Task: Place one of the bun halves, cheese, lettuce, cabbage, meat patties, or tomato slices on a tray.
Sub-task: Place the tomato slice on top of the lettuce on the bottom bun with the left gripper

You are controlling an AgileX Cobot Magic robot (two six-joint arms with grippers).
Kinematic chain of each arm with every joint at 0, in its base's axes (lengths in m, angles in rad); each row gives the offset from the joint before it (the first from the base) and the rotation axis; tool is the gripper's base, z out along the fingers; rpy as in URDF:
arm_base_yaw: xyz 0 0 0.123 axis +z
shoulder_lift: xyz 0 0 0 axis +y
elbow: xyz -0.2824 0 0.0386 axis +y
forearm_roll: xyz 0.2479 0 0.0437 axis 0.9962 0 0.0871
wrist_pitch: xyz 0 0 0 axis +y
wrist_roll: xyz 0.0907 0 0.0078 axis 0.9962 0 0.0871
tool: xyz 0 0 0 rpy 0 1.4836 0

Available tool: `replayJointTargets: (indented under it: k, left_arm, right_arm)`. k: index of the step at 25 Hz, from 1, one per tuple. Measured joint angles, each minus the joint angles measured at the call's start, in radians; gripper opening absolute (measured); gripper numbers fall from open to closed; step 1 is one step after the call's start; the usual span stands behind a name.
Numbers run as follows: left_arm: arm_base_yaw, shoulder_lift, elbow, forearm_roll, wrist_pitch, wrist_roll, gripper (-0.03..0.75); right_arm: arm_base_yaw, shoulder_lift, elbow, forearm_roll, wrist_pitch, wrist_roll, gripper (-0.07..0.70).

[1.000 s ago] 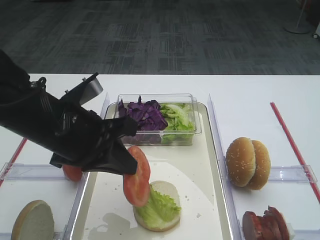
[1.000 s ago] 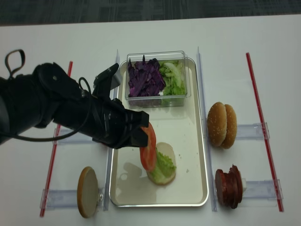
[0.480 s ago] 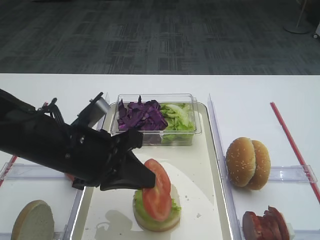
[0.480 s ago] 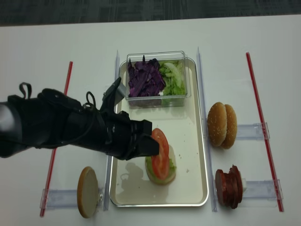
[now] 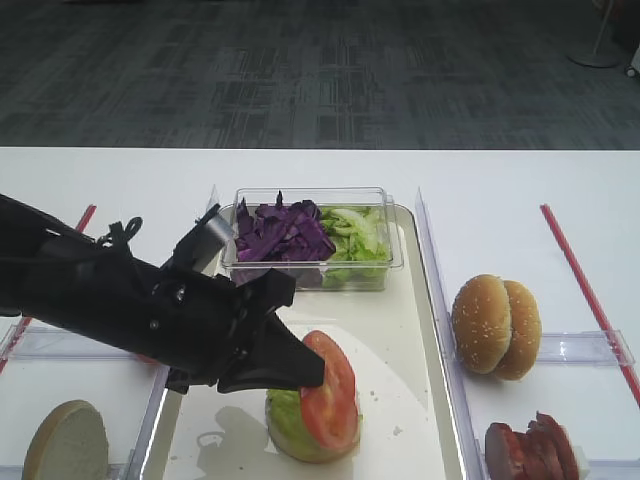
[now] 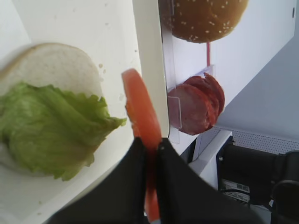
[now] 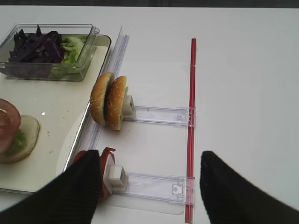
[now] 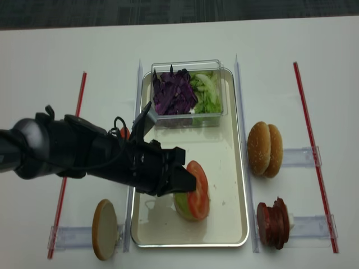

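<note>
Since a second ago the left gripper (image 5: 305, 372) has carried the tomato slice (image 5: 330, 388) rightward and lower, tilting it over the lettuce (image 6: 51, 126) on the bun half (image 6: 51, 65) in the tray (image 8: 230, 168). Its jaws pinch the slice's edge, hiding part. The right gripper (image 7: 149, 186) stands spread wide, idle, fingertips cropped.

Both high views look down: 1 slanting across the tray (image 5: 430, 300), 1 straight above. The left wrist camera sits close behind the left gripper (image 6: 150, 154); the right wrist camera views the tray's side.
</note>
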Motion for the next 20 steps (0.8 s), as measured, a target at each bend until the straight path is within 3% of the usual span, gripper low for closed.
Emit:
replayJointTargets:
  k: [10, 20]
  left_arm:
    - [0.000, 0.047, 0.000, -0.054, 0.002, 0.065, 0.024]
    - [0.000, 0.047, 0.000, -0.066, -0.030, 0.075, 0.024]
  right_arm:
    - [0.000, 0.000, 0.000, 0.000, 0.000, 0.000, 0.484]
    - [0.000, 0.000, 0.000, 0.000, 0.000, 0.000, 0.484]
